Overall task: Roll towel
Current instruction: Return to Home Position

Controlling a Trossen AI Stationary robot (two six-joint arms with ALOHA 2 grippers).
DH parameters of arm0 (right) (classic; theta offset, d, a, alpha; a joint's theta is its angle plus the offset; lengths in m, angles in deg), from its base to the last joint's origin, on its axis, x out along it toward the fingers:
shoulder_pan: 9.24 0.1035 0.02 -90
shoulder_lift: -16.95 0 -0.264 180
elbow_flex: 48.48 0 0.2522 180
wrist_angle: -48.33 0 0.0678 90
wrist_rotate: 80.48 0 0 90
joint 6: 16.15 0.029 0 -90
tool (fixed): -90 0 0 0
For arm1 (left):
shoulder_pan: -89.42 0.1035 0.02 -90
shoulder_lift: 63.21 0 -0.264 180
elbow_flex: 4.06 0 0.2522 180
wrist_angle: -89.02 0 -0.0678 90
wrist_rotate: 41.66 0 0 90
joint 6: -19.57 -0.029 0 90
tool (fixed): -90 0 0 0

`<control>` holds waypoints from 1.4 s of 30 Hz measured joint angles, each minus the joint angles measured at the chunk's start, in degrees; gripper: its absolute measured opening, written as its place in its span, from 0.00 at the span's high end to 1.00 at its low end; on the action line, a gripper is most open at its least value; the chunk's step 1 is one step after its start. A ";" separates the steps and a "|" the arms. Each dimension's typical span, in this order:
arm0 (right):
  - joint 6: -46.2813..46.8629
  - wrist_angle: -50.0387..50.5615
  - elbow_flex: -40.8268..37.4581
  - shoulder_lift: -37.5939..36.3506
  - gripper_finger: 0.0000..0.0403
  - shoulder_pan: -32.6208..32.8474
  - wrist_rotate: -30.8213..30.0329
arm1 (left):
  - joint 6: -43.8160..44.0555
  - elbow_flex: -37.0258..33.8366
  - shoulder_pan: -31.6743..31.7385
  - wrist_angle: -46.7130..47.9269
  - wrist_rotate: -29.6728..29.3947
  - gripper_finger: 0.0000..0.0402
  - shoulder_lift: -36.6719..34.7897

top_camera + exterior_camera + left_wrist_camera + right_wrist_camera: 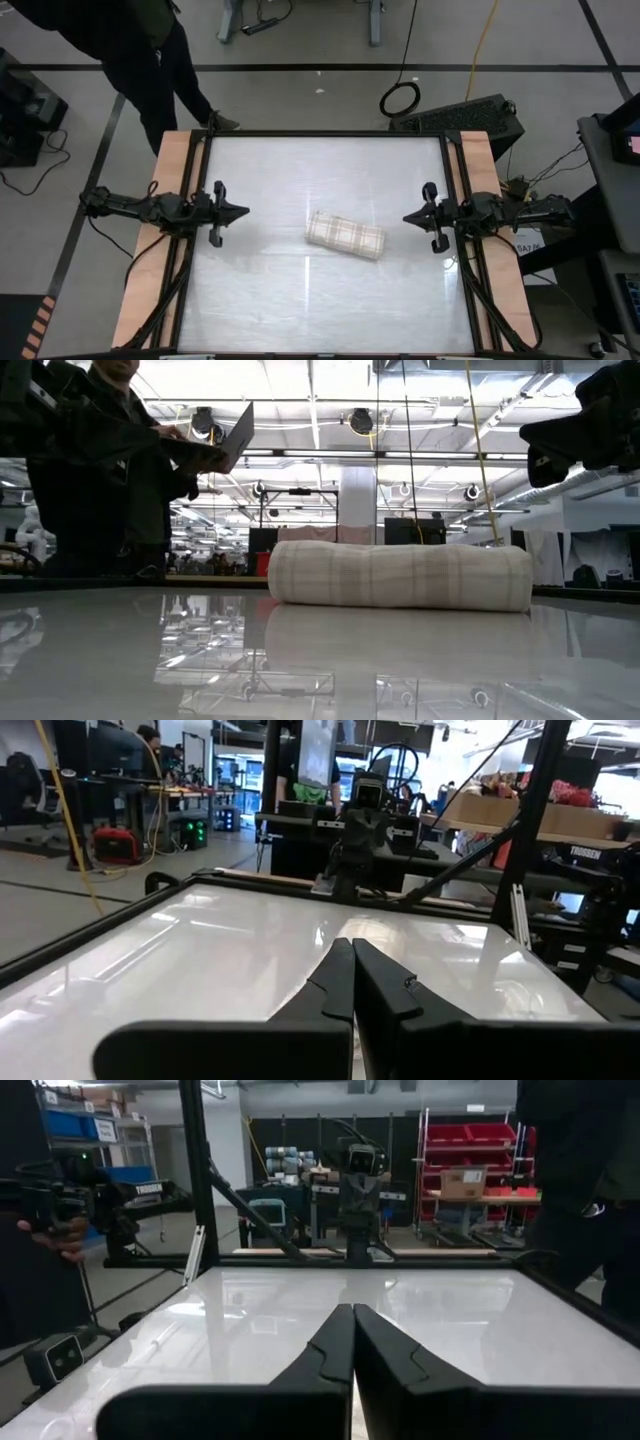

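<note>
Left gripper (243, 212) and right gripper (407, 217): closed together, empty, parked at opposite sides of table (260, 300). Towel (345, 235): rolled, lying between them, near centre. Soft, light, liable to unroll; grip across mid-roll, free edge possibly underneath.

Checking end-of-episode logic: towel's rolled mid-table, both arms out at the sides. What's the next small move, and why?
Probably just park both arms at rest, with no touch on the roll. The towel lies as a closed roll on the table, and the left gripper and right gripper are shut, empty and clear of it on either side.
</note>
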 joint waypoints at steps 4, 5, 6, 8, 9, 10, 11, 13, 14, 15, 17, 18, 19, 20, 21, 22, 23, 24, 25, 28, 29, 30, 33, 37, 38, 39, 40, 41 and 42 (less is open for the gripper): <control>-0.64 1.70 0.02 -0.01 1.00 0.00 0.00 | 0.51 0.00 0.00 0.06 0.22 1.00 0.00; -1.14 2.30 0.00 0.06 1.00 0.00 0.09 | 0.26 0.00 0.00 0.08 0.24 1.00 0.00; -1.79 2.37 0.01 0.11 1.00 0.01 0.21 | 0.15 -0.02 0.00 0.08 0.24 1.00 0.02; -2.19 2.34 0.00 0.03 1.00 -0.04 -0.07 | 0.13 -0.02 0.00 0.11 0.21 1.00 0.02; -2.22 2.27 0.00 0.04 1.00 -0.04 -0.06 | 0.14 -0.02 0.00 0.12 0.19 1.00 0.02; -2.21 2.38 0.00 0.08 1.00 -0.04 0.14 | 0.15 -0.02 0.00 0.11 0.20 1.00 0.02; -2.18 2.42 0.00 0.11 1.00 -0.04 0.20 | 0.14 -0.02 0.00 0.13 0.20 1.00 0.02; -1.76 2.36 0.00 0.08 1.00 -0.04 0.03 | 0.12 -0.02 0.00 0.13 0.19 1.00 0.02; -1.75 2.35 0.00 0.08 1.00 -0.07 -0.26 | 0.12 -0.02 0.00 0.13 0.19 1.00 0.02; -1.72 2.35 0.00 0.10 1.00 -0.09 -0.34 | 0.12 -0.02 0.00 0.15 0.19 1.00 0.02; -1.66 2.33 0.00 0.10 1.00 -0.09 -0.39 | 0.10 -0.02 0.00 0.15 0.19 1.00 0.02; -1.65 2.34 0.00 0.10 1.00 -0.09 -0.37 | -0.01 -0.02 0.00 0.17 0.20 1.00 0.03; -1.61 2.34 0.00 0.10 1.00 -0.09 -0.35 | -0.26 -0.04 0.00 0.18 0.21 1.00 0.03; -1.61 2.35 0.00 0.10 1.00 -0.09 -0.35 | -0.38 -0.04 0.00 0.19 0.22 1.00 0.04; -1.61 2.35 0.00 0.10 1.00 -0.09 -0.35 | -0.38 -0.04 0.00 0.19 0.21 1.00 0.04; -1.61 2.33 0.00 0.10 1.00 -0.09 -0.33 | -0.40 -0.04 0.00 0.19 0.24 1.00 0.04; -1.61 2.33 0.00 0.10 1.00 -0.09 -0.33 | -0.48 -0.04 0.00 0.19 0.24 1.00 0.04; -1.60 2.34 0.00 0.10 1.00 -0.09 -0.31 | -0.89 -0.04 0.00 0.19 0.24 1.00 0.04; -1.58 2.33 0.00 0.10 1.00 -0.09 -0.31 | -1.51 -0.04 0.00 0.21 0.24 1.00 0.04; -1.58 2.33 0.00 0.10 1.00 -0.09 -0.28 | -3.00 -0.04 0.00 0.21 0.21 1.00 0.04; -1.58 2.35 0.00 0.10 1.00 -0.09 -0.27 | -3.85 -0.04 0.00 0.21 0.16 1.00 0.04; -1.58 2.33 0.00 0.10 1.00 -0.09 -0.25 | -4.64 -0.04 0.00 0.21 0.11 1.00 0.04; -1.57 2.33 0.00 0.10 1.00 -0.09 -0.24 | -4.58 -0.04 0.00 0.21 0.08 0.98 0.04; -1.56 2.34 0.00 0.10 1.00 -0.11 -0.23 | -4.51 -0.04 0.00 0.21 0.04 0.95 0.07; -1.56 2.35 0.00 0.10 1.00 -0.09 -0.24 | -4.51 -0.04 0.00 0.19 0.04 0.94 0.05; -1.56 2.35 0.00 0.10 1.00 -0.09 -0.23 | -4.51 -0.04 0.00 0.17 0.04 0.94 0.05; -1.56 2.35 0.00 0.10 1.00 -0.09 -0.22 | -4.51 -0.04 0.00 0.15 0.04 0.94 0.07; -1.56 2.35 0.00 0.10 1.00 -0.10 -0.22 | -4.50 -0.04 0.00 0.15 0.03 0.94 0.04; -1.56 2.35 0.00 0.10 1.00 -0.11 -0.22 | -4.50 -0.04 0.00 0.15 0.02 0.94 0.07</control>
